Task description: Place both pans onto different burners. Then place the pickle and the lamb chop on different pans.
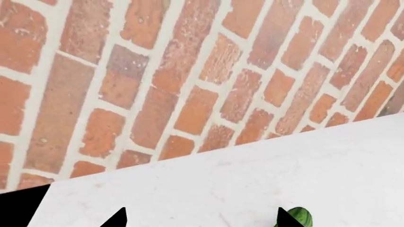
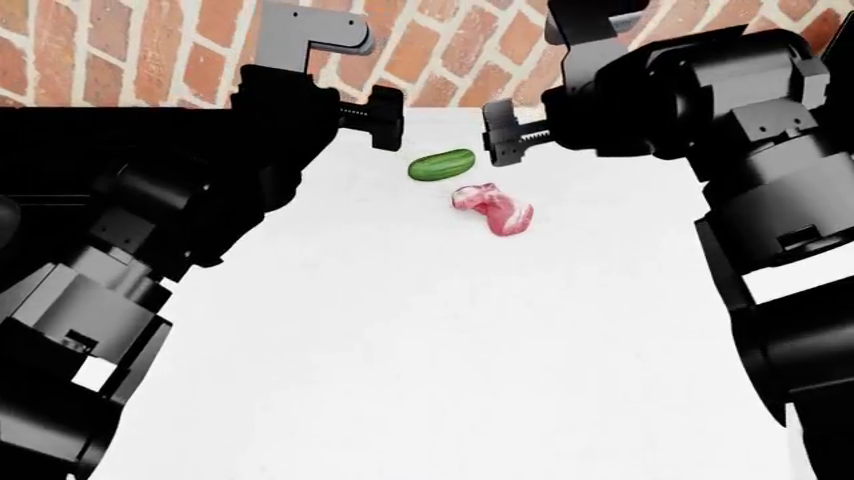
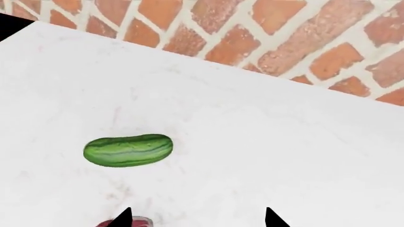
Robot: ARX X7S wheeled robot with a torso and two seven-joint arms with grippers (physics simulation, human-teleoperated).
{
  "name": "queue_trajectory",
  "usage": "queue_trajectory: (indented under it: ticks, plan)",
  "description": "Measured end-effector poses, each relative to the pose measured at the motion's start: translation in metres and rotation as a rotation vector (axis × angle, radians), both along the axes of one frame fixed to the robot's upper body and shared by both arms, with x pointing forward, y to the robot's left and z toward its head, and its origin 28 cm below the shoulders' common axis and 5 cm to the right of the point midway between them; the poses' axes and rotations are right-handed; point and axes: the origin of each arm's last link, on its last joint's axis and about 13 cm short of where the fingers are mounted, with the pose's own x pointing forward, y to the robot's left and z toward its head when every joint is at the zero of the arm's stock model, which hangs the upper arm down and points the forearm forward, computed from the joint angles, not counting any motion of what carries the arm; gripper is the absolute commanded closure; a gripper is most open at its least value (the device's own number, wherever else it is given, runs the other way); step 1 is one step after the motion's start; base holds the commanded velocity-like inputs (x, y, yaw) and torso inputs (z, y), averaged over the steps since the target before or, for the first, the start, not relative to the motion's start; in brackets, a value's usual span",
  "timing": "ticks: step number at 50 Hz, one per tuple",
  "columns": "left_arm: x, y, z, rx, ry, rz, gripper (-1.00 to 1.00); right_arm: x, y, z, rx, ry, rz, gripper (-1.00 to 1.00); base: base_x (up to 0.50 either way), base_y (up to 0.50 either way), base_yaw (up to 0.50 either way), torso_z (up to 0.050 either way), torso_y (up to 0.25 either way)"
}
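While both arms reach over the white tabletop (image 2: 441, 350), the chop (image 2: 494, 211) lies nearest, the pickle (image 2: 442, 164) just beyond it, apart. Farther back, the left tool (image 2: 387, 118) and right tool (image 2: 501, 132) flank the pickle, both spread open and empty, before the brick wall (image 2: 441, 60).

Pickle (image 2: 442, 165), lamb chop (image 2: 494, 211) apart; open counter (image 2: 427, 350) around.
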Motion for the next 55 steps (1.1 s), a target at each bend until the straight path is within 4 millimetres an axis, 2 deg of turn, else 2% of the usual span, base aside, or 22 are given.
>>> queue_trajectory:
  ticks: [29, 55]
  plan:
    - [-0.004, 0.0, 0.002, 0.011, -0.008, 0.009, -1.0, -0.007, -0.003, -0.007, -0.016, 0.088, 0.181, -1.0, 0.0, 0.0, 0.0, 0.0, 0.0]
    - [-0.008, -0.004, 0.007, 0.024, -0.007, 0.006, -1.0, -0.011, -0.004, -0.008, -0.001, 0.105, 0.255, -1.0, 0.0, 0.0, 0.0, 0.0, -0.101]
